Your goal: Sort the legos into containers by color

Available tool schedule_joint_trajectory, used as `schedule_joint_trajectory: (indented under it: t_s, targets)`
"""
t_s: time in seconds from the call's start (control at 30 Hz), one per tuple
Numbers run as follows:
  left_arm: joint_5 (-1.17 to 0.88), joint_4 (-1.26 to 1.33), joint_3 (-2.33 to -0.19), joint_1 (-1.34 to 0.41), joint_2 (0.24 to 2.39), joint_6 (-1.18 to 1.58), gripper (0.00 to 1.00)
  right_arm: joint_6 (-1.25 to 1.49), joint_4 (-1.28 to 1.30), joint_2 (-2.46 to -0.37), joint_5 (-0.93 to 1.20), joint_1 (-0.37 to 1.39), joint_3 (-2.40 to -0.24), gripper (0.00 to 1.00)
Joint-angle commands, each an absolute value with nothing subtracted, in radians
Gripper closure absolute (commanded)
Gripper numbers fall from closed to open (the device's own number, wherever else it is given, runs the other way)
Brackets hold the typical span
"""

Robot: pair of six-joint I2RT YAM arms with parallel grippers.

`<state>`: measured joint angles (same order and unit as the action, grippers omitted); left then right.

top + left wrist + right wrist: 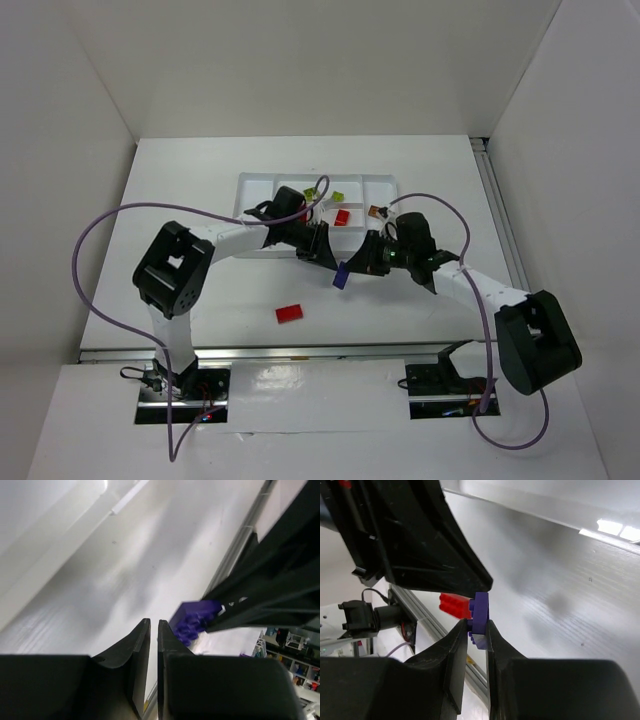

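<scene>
From above, a purple brick (pixel 341 276) is held up just in front of the white tray (pixel 258 184). The left wrist view shows the left claw (pixel 154 626) closed and empty, with the brick beside its tip. The right wrist view shows the right claw (pixel 477 627) pinching that brick.

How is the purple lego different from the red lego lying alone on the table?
The purple lego is pinched in the right gripper, up off the table; the red lego lies loose on the table, nothing touching it. The purple lego is held on edge; the red lego lies flat. Both are small bricks outside the white tray.
</scene>
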<state>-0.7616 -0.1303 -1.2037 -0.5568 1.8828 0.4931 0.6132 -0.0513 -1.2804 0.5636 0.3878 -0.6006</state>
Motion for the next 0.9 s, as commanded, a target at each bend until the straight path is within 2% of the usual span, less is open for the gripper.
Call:
schedule_joint_trajectory:
  t_s: [0.0,0.23,0.47,0.53,0.57,0.63,0.7,0.8,0.87]
  targets:
    - [-0.72,-0.11,-1.195,-0.566,1.902,0.474,0.78,0.612,-0.104,-1.287,0.575,0.4,-0.6,1.0]
    - [-0.557,-0.25,-1.23,-0.566,1.775,0.425,0.78,0.571,-0.026,-1.269,0.529,0.4,-0.65,1.0]
    - [-0.298,-0.438,-1.189,-0.546,1.596,0.425,0.7,0.539,0.02,-1.259,0.508,0.4,-0.696,1.0]
    - [-0.208,-0.488,-1.178,-0.546,1.562,0.437,0.64,0.538,0.029,-1.259,0.508,0.4,-0.73,1.0]
    - [-0.177,-0.539,-1.178,-0.546,1.543,0.451,0.56,0.538,0.029,-1.259,0.508,0.4,-0.741,1.0]
    - [-0.12,-0.581,-1.167,-0.546,1.488,0.463,0.51,0.529,0.029,-1.282,0.499,0.4,-0.767,1.0]
    - [-0.049,-0.623,-1.167,-0.534,1.45,0.477,0.37,0.529,0.029,-1.317,0.499,0.4,-0.816,1.0]
    - [0.026,-0.701,-1.158,-0.534,1.398,0.477,0.29,0.529,0.018,-1.356,0.456,0.4,-0.886,1.0]
    - [0.052,-0.764,-1.146,-0.534,1.388,0.495,0.29,0.529,0.018,-1.394,0.402,0.4,-0.943,1.0]
